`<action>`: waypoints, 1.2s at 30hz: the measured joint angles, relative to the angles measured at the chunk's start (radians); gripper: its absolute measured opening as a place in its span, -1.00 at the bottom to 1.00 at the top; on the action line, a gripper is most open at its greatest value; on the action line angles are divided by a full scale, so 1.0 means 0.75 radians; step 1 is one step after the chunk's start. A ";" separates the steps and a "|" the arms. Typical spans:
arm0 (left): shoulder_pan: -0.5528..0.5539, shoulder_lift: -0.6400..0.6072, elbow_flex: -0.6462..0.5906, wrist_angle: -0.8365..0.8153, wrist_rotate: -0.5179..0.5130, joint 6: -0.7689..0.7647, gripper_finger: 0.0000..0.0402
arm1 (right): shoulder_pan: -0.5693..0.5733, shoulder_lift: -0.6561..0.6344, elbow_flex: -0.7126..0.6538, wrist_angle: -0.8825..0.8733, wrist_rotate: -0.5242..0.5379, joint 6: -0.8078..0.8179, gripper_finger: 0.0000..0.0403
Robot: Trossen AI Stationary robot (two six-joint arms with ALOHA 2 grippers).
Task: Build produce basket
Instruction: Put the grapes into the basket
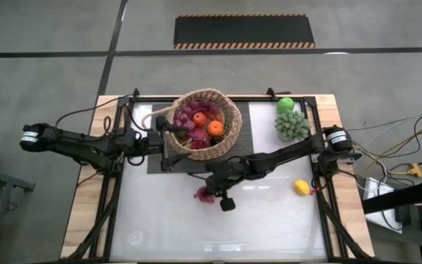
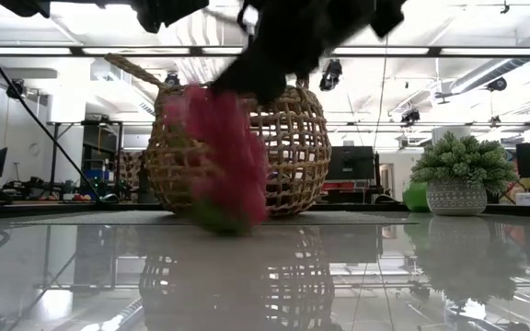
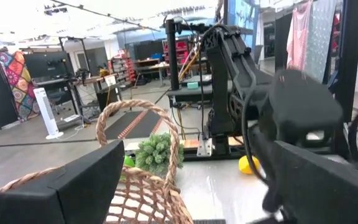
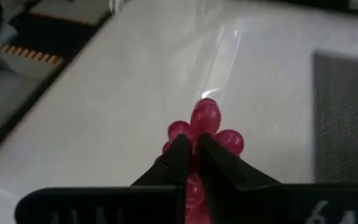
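So my right gripper is clamped down on a pinkish-red grape bunch, fingers pinched almost together with the round berries bulging out past the tips. In the high view the bunch hangs above the white table surface, just in front of the dark mat. The low view shows it as a pink smear, lifted off the table.

The thing that matters: the basket lies straight back from that gripper, across the mat, near but not touching. It already has an orange and some purple-red fruit in it. So my guess is the next move is up and back over the near rim.

My left gripper is parked at the basket's left rim, fingers apart around nothing I can see. It's closer to the basket, but the right one has the fruit. The lemon and green apple are still out on the right side.
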State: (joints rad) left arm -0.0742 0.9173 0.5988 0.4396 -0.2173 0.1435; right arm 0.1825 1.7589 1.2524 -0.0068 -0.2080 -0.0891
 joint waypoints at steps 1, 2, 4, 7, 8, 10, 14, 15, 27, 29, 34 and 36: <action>0.000 0.000 0.000 0.007 0.000 -0.005 0.93 | 0.000 -0.024 0.015 -0.017 0.000 -0.002 -0.91; 0.000 0.000 0.000 0.007 0.001 -0.006 0.93 | 0.000 -0.048 0.035 -0.034 0.000 -0.013 -0.91; 0.000 -0.003 -0.001 0.009 0.001 -0.006 0.93 | 0.000 -0.102 0.072 -0.073 0.009 -0.049 -0.91; 0.000 -0.010 -0.001 0.012 0.001 -0.008 0.93 | 0.001 -0.179 0.131 -0.121 0.126 -0.127 -0.91; 0.000 -0.013 -0.001 0.010 0.001 -0.008 0.93 | 0.001 -0.202 0.149 -0.153 0.191 -0.169 -0.91; 0.000 -0.019 -0.001 0.013 0.002 -0.009 0.93 | 0.000 -0.243 0.179 -0.196 0.347 -0.256 -0.91; 0.000 -0.022 -0.003 0.013 0.002 -0.009 0.93 | -0.014 -0.294 0.220 -0.192 0.689 -0.421 -0.91; 0.000 -0.022 -0.004 0.012 0.002 -0.009 0.93 | -0.023 -0.299 0.230 -0.178 0.772 -0.435 -0.91; 0.000 -0.020 -0.005 0.031 0.004 -0.008 0.93 | -0.359 -0.259 0.265 -0.232 0.975 -0.101 -0.91; 0.000 -0.020 -0.005 0.031 0.004 -0.008 0.93 | -0.403 -0.244 0.266 -0.254 0.981 -0.026 -0.90; 0.000 -0.020 -0.005 0.031 0.004 -0.008 0.93 | -0.468 -0.231 0.266 -0.338 0.985 0.082 -0.78; 0.000 -0.020 -0.005 0.031 0.004 -0.008 0.93 | -0.478 -0.229 0.266 -0.355 0.985 0.094 -0.68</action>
State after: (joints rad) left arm -0.0742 0.9024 0.5949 0.4630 -0.2146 0.1376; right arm -0.1763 1.5871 1.4517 -0.2732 0.5304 -0.0184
